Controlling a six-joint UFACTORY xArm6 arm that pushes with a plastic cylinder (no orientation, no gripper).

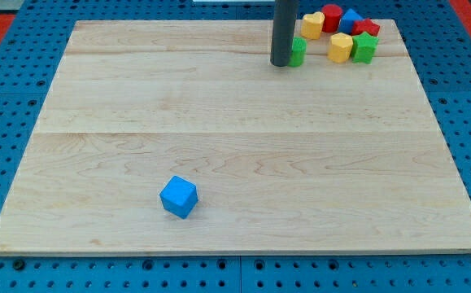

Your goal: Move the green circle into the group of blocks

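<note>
The green circle (298,51) lies near the view's top, right of centre, partly hidden behind my rod. My tip (281,63) rests on the board touching the circle's left side. Just to the right is the group of blocks: a yellow block (312,24), a red block (331,16), a blue block (350,19), another red block (368,28), a yellow hexagon (341,47) and a green star (364,48). The green circle sits a small gap left of the yellow hexagon.
A blue cube (178,197) lies alone at the view's lower left of the wooden board (219,138). Blue pegboard surrounds the board; the group is close to the board's top right edge.
</note>
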